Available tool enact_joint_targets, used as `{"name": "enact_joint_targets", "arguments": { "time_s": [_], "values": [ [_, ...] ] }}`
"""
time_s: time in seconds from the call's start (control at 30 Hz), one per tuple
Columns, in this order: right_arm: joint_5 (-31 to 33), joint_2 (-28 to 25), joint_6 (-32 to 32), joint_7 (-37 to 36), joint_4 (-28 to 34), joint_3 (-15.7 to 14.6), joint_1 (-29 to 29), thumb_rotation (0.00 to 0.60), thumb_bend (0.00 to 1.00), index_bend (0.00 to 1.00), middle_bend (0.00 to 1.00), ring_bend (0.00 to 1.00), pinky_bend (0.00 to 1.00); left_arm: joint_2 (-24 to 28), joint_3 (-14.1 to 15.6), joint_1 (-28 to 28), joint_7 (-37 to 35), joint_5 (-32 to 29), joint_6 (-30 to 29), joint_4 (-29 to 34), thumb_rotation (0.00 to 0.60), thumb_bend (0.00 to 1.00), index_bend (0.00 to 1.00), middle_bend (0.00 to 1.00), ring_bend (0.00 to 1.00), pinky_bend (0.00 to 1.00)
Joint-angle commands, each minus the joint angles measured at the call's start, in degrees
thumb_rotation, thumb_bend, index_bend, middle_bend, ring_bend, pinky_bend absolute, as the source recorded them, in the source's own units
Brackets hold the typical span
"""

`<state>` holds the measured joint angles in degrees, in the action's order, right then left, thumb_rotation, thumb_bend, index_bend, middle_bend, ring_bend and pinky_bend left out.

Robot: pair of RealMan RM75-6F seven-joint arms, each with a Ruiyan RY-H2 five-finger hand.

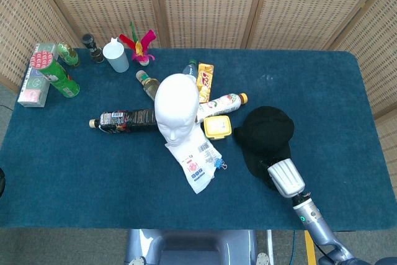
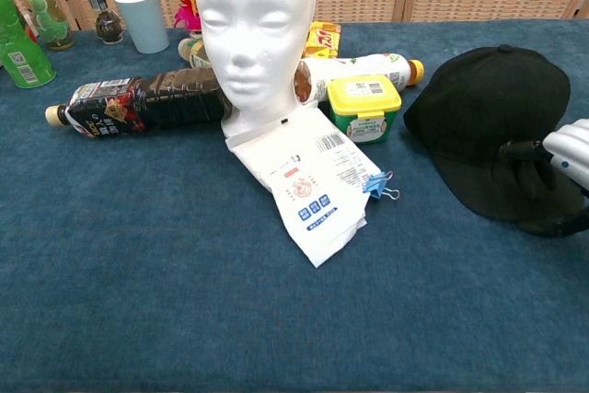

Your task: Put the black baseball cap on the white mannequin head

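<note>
The cap (image 2: pixel 488 121) is seen lying on the blue table (image 1: pixel 93 166), right of the mannequin head (image 1: pixel 176 110) and apart from it, with a yellow-lidded tub (image 1: pixel 218 127) between them. The head is stood upright among 3 lying bottles, with a white packet (image 1: pixel 193 161) spread in front of its base. The right hand (image 2: pixel 552 172) is set at the cap's near brim; its dark fingers (image 2: pixel 517 161) are laid over the brim edge in the chest view, but whether the brim is actually pinched cannot be told. In the head view the hand (image 1: pixel 273 175) is mostly hidden behind its white wrist casing. The left hand is only just seen, at the left edge of the head view.
</note>
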<state>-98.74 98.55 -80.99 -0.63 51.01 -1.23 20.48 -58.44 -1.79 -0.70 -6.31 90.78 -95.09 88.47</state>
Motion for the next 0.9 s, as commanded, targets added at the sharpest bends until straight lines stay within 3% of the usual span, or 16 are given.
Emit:
{"name": "enact_joint_targets", "arguments": {
  "time_s": [0.03, 0.57, 0.9],
  "values": [
    [0.01, 0.22, 0.04, -0.11, -0.8, -0.31, 0.05, 0.6, 0.22, 0.42, 0.6, 0.63, 0.7, -0.02, -0.03, 0.03, 0.03, 0.02, -0.01, 0.0, 0.6, 0.29, 0.63, 0.49, 0.37, 0.35],
    [0.72, 0.43, -0.13, -1.42, -3.21, -0.56, 0.37, 0.6, 0.22, 0.42, 0.6, 0.63, 0.7, 0.06, -0.15, 0.2, 0.86, 0.06, 0.22, 0.68, 0.6, 0.29, 0.63, 0.49, 0.37, 0.35],
    [1.47, 3.7, -0.96, -2.69, -8.77, 0.86, 1.63, 0.6, 0.24, 0.43, 0.58, 0.63, 0.7, 0.41, -0.11, -0.33, 0.51, -0.18, -0.36, 0.63, 0.6, 0.29, 0.63, 0.49, 0.37, 0.35]
  ]
}}
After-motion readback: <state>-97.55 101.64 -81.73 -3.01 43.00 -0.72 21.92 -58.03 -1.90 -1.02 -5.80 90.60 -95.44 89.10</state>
